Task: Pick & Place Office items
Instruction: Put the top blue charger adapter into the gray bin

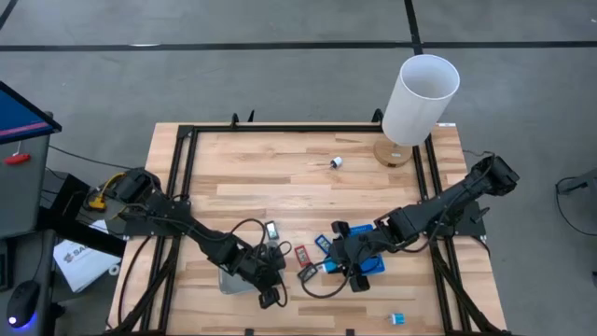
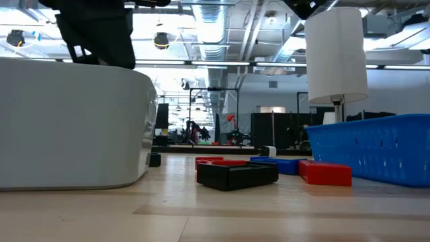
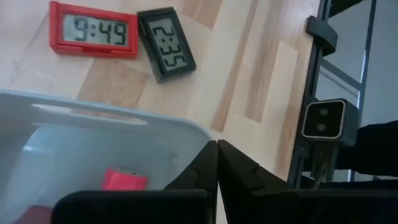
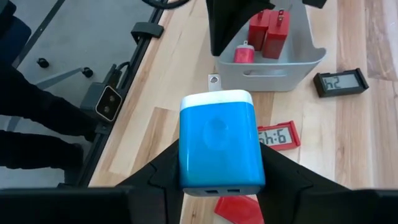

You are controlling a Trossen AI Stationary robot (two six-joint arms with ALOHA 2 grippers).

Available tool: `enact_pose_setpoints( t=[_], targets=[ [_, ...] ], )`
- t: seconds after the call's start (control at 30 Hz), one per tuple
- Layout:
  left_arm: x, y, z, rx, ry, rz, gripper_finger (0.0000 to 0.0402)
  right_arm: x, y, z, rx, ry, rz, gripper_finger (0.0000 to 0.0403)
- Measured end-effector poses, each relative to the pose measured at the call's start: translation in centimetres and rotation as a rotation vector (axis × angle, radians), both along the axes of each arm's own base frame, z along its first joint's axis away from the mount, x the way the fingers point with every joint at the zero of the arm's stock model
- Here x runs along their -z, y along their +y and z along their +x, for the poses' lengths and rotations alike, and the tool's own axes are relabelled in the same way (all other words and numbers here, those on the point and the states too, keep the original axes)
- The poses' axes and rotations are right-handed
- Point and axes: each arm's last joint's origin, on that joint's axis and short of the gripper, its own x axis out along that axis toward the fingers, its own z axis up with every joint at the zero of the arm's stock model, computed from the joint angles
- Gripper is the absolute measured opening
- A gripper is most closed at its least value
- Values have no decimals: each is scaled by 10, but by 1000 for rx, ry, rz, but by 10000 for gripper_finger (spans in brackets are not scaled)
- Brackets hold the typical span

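Right gripper (image 4: 217,180), near the front edge of the tabletop (image 1: 280,177) right of centre, grasps a blue-and-white USB charger block (image 4: 217,146) between its two fingers, metal prong pointing away from the wrist. Just beside it lies a red digital clock (image 4: 277,137); a red piece (image 4: 239,208) shows partly under the charger. Farther off stands the grey tray (image 4: 273,78), holding red plug adapters (image 4: 267,28), with a black digital clock (image 4: 341,83) near its side. Left gripper (image 3: 216,168), clenched with fingers pressed together and nothing between them, hangs at the rim of the grey tray toward the front-left of the tabletop. Beyond that rim lie the same red clock (image 3: 94,29) and a black clock (image 3: 166,53), touching. A blue tray (image 2: 383,148) sits under the right arm; a tall white cylinder (image 1: 420,98) stands at the back right corner.
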Motion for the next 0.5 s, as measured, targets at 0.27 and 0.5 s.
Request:
enact_pose_setpoints(
  t=[0.27, 0.5],
  targets=[
    [0, -4, -3, 8, 2, 2, 0, -1, -5, 3, 16, -8, 5, 143],
    [0, -17, -11, 22, 10, -21, 0, -1, -5, 3, 14, -10, 8, 143]
  ],
)
